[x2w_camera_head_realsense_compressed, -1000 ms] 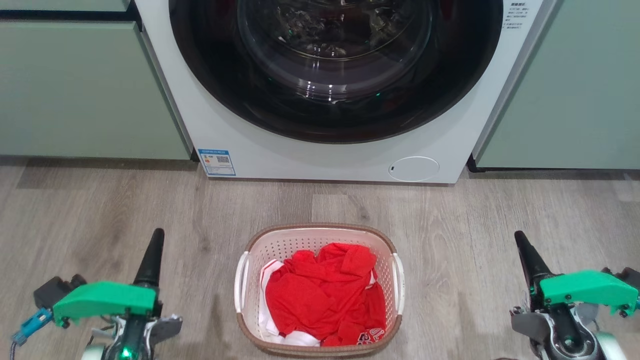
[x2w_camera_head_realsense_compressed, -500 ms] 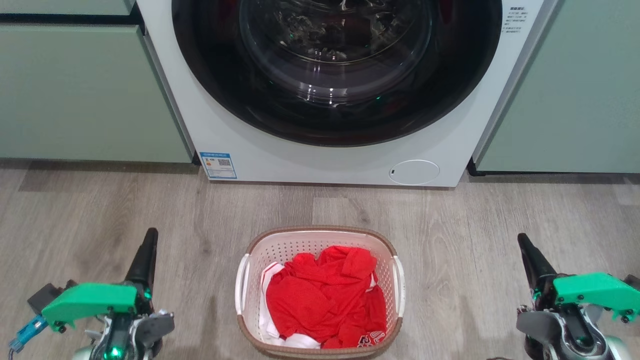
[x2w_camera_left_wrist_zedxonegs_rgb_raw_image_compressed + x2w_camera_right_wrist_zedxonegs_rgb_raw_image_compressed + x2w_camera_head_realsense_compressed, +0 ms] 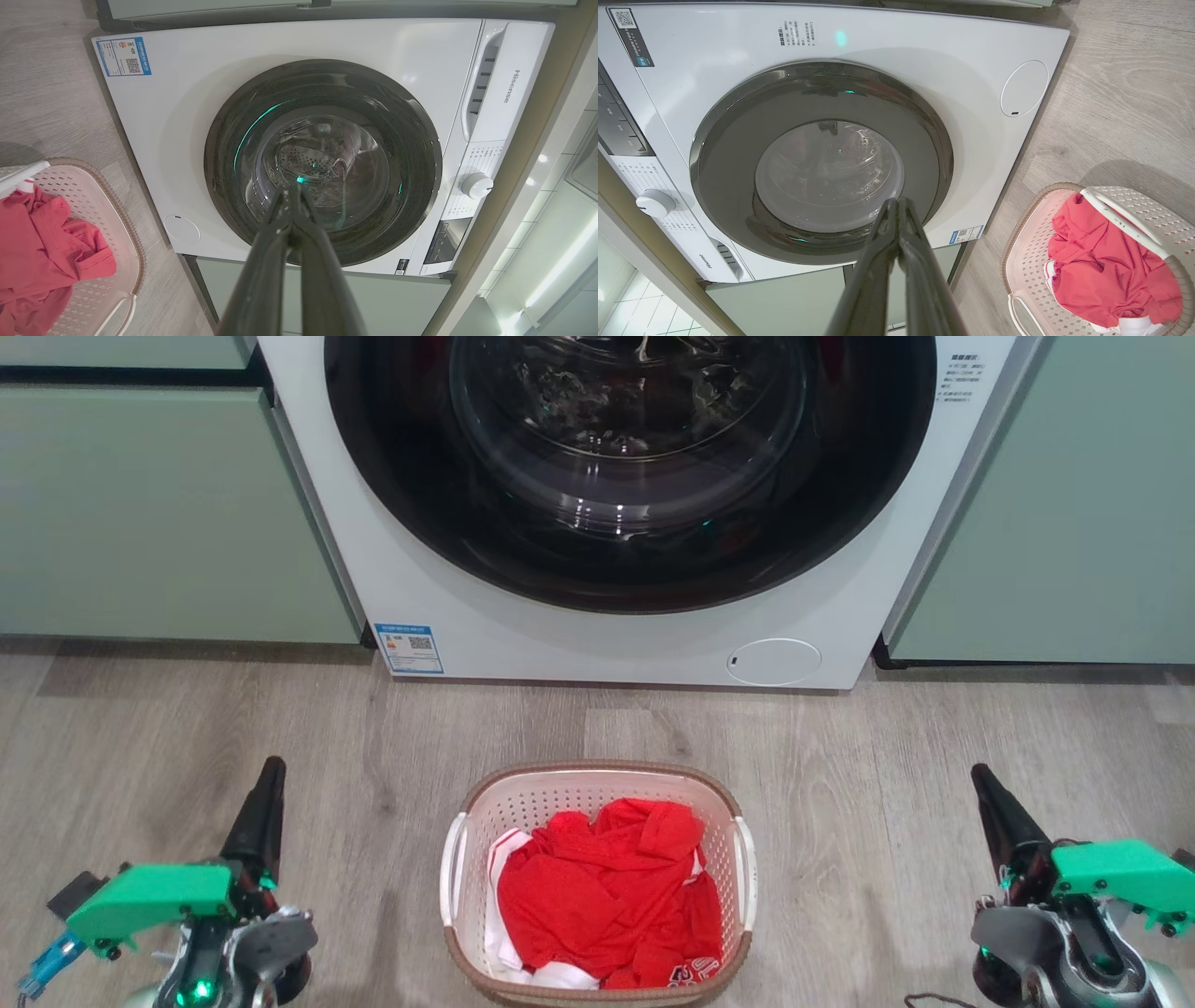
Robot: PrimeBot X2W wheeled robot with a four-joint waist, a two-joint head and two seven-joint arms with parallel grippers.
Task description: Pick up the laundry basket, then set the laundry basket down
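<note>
- The washing machine (image 3: 448, 607) is cut off at the top of the head view. What lies in its drum behind the dark door glass (image 3: 625, 457) cannot be made out.
- The laundry basket (image 3: 597, 769) stands on the wood-look floor (image 3: 840, 756), nearer than the machine and midway between the 2 grippers, well apart from both. Its near rim reaches the bottom edge of the head view.
- The left wrist view cuts the basket (image 3: 88, 186) off at its frame edge, and so does the right wrist view (image 3: 1027, 261).
- Red clothes (image 3: 607, 896) fill the basket and hide its bottom. A bit of white cloth (image 3: 560, 974) shows at the near side.
- White print (image 3: 686, 973) on the red cloth at the near right corner is too small to read.
- The left gripper (image 3: 269, 779) sits left of the basket; in its wrist view the gripper (image 3: 292, 198) has its 2 fingers pressed together at the tips, holding nothing.
- The right gripper (image 3: 982, 782) sits right of the basket, its fingers likewise together and empty (image 3: 897, 207).
</note>
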